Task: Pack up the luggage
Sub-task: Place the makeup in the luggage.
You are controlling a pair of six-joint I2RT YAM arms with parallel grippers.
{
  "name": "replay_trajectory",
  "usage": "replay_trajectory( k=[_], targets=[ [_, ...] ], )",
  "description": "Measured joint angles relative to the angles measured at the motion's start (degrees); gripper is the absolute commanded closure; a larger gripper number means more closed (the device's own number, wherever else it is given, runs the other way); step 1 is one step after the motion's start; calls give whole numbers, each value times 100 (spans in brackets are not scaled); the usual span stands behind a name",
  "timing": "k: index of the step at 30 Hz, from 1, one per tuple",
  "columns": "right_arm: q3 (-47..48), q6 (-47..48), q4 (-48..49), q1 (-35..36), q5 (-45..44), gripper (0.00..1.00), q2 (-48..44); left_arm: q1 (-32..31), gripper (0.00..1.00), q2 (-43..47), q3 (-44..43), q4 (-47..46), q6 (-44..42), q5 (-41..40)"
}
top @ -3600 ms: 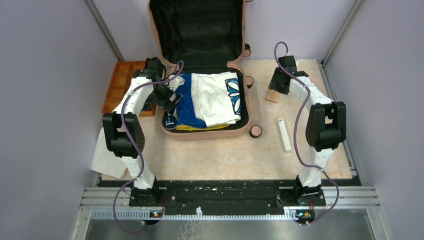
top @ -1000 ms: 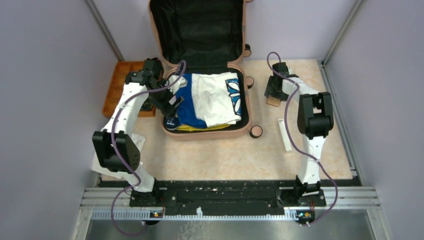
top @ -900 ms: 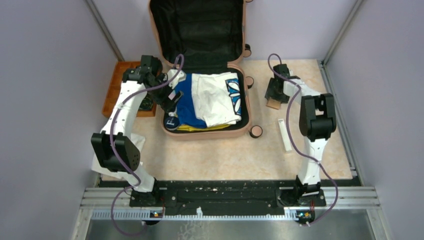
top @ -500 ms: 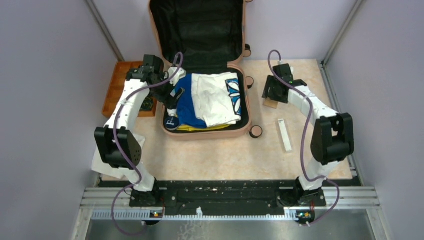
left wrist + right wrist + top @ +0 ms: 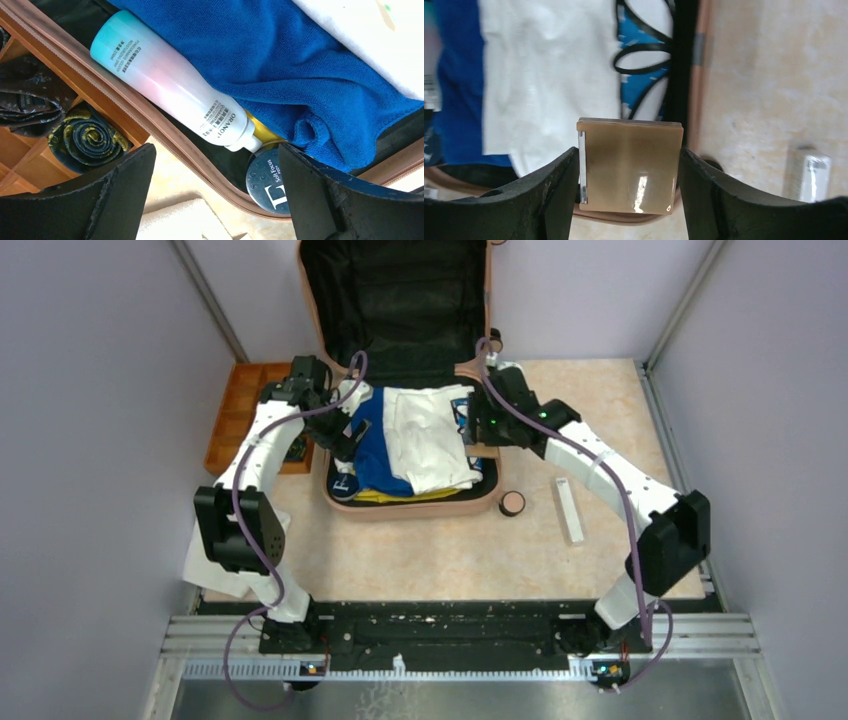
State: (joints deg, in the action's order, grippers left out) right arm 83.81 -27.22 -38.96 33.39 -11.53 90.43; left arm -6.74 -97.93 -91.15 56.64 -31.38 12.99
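Right hand (image 5: 630,200) has swung over the luggage (image 5: 420,504), clutching a seemingly plastic tan box (image 5: 629,165); left hand (image 5: 215,197) gapes.

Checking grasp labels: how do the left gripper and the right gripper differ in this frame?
The left gripper is wide open and empty; the right gripper is closed on a tan square box. The left gripper is above the left edge of the luggage, over a lotion bottle; the right gripper is above its right edge. Shared: both point down over the open luggage.
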Motion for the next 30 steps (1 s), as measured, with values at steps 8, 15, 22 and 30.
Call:
replay_trajectory(
  k=[8, 15, 22, 30],
  targets=[
    [1617, -120, -11, 1123, -42, 51, 1353, 339, 1, -76, -72, -138, 236, -173],
    [3193, -125, -291, 1867, 24, 51, 3045, 557, 1, -136, -76, -249, 304, -236],
    [4623, 24, -505, 2256, 136, 51, 4024, 826, 1, -153, -76, -308, 365, -240],
    [4966, 68, -308, 2308, 378, 51, 4262, 1082, 1, -199, -76, -323, 439, -264]
  ],
)
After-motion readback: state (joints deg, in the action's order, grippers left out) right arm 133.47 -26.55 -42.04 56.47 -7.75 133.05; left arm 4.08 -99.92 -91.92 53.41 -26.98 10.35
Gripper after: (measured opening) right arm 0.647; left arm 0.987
